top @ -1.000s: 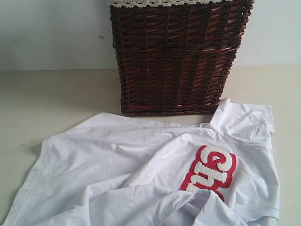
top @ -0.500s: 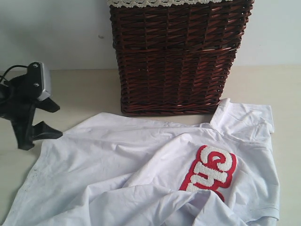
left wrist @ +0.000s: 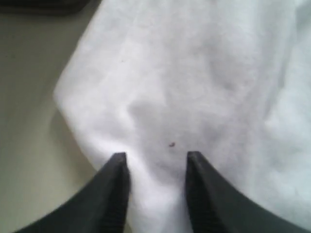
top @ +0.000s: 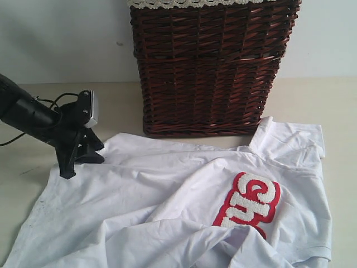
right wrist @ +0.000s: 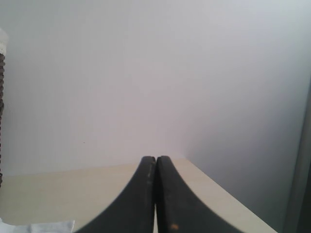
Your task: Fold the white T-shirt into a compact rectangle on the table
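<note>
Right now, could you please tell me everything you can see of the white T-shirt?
The white T-shirt looks like soft cotton, lying crumpled and unfolded on the table before the wicker basket. A red patch with fuzzy white letters is partly folded under. The left claw straddles cloth at its edge, fingers apart.

Your exterior camera looks low across the table (top: 323, 106) toward the wicker basket (top: 212, 72) and wall (top: 61, 39). Your left wrist camera peers down, very close, on the white T-shirt (left wrist: 194, 73), which the exterior view shares; your right wrist camera faces the wall.
</note>
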Available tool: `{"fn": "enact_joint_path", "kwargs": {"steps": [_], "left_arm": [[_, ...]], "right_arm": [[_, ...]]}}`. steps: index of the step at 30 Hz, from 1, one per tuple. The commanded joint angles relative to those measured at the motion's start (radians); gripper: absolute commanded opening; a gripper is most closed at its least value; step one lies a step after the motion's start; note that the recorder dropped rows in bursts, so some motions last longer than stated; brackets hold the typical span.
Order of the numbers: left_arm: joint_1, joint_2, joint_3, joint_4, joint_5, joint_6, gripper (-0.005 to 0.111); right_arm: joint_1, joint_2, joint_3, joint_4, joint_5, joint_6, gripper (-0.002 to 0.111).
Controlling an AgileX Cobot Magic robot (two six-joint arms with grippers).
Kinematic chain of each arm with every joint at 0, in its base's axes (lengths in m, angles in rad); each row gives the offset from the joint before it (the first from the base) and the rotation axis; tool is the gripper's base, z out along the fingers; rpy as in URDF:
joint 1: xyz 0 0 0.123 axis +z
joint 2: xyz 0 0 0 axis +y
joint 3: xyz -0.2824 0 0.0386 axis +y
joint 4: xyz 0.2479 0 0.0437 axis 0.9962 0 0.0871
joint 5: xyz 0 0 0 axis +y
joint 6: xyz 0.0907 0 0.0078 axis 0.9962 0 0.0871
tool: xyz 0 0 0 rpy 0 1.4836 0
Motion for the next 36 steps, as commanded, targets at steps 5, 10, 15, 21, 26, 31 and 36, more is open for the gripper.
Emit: {"fn": "enact_joint_path", "kwargs": {"steps": [5,10,15,21,26,31,36], "left_arm": [[-0.006,-0.027,-0.008,0.066,-0.197,0.008,0.000],[-0.006,-0.041,-0.008,0.185,-0.198,0.008,0.000],[-0.006,-0.041,-0.008,0.074,-0.206,0.004,0.001],[-0.006,-0.050,-0.008,0.010,-0.268,-0.001,0.029],[-0.006,-0.047,-0.008,-0.059,-0.261,-0.001,0.055],[-0.008,-0.003,-0.008,-0.062,-0.217,-0.001,0.055],[-0.008,0.010,-0.007,-0.034,-0.219,-0.001,0.055]], "right_arm": [[0.002,0.002,0.004,-0.005,0.001,-0.001,0.000],[0.002,0.002,0.004,-0.005,0.001,-0.001,0.000],[0.002,0.002,0.004,-0.005,0.001,-0.001,0.000],[0.002,0.002,0.004,-0.005,0.001,-0.001,0.000],[0.002,0.002,0.004,-0.005,0.001,-0.001,0.000],[0.002,0.002,0.004,-0.005,0.001,-0.001,0.000],[0.002,0.002,0.004,-0.005,0.001,-0.001,0.000]]}}
